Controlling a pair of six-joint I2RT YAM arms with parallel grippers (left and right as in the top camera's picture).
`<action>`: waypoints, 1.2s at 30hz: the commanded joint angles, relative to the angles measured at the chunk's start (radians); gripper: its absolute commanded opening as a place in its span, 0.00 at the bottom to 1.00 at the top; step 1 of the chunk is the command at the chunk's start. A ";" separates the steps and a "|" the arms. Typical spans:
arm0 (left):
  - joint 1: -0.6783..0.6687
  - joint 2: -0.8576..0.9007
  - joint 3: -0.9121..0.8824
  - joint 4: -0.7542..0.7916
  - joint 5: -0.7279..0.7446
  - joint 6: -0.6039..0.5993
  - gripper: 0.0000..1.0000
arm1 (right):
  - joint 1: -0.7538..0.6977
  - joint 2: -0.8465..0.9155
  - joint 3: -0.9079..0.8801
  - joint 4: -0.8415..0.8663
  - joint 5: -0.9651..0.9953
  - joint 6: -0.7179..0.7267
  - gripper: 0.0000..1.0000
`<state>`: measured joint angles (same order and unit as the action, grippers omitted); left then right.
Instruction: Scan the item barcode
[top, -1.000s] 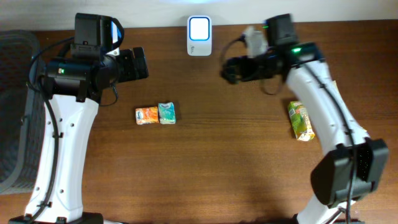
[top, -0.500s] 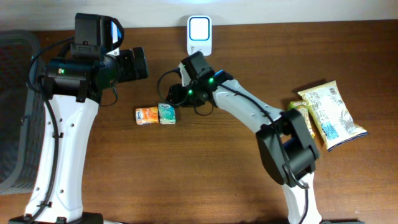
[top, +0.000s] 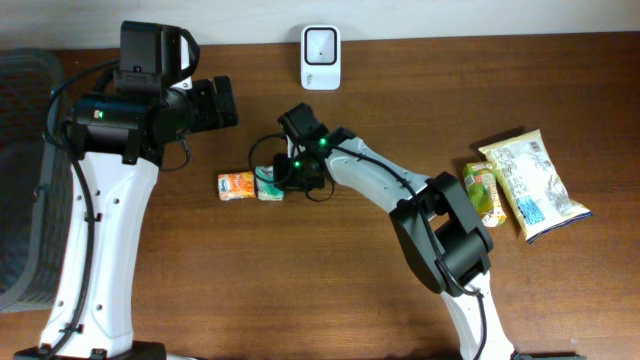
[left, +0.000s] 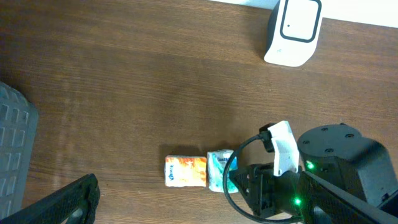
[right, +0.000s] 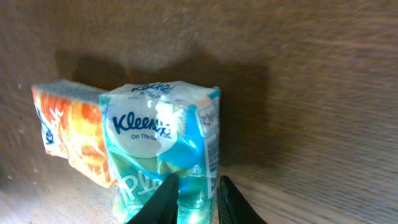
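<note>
Tissue pack (right: 163, 134), teal, lies centre-left on worktop (top: 330, 280), touching orange pack (top: 235, 185). Right pincer (right: 198, 198) has come from far side near scanner (top: 320, 45) and narrowed, now pinching tissue pack; lift likely next. Left pincer (top: 222, 102) spread, idle.

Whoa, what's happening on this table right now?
A two-armed robot is meant to scan an item's barcode. Its right end effector pinches the teal tissue pack, which lies against an orange pack on the table. The left end effector hangs open to one side, holding nothing. The scanner stands at the far edge, not yet used.
</note>
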<state>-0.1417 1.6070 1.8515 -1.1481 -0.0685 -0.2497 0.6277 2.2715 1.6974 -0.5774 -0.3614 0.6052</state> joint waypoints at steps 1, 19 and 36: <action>0.001 -0.012 0.004 0.002 -0.007 0.013 0.99 | 0.041 0.015 -0.011 -0.018 0.032 0.002 0.20; 0.001 -0.012 0.004 0.002 -0.007 0.013 0.99 | -0.060 -0.214 -0.010 -0.275 0.254 -0.217 0.04; 0.001 -0.012 0.004 0.002 -0.007 0.013 0.99 | 0.090 -0.167 -0.011 -0.120 0.267 -0.192 0.52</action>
<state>-0.1417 1.6070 1.8515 -1.1481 -0.0685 -0.2497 0.6872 2.0590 1.6855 -0.7174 -0.0551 0.3691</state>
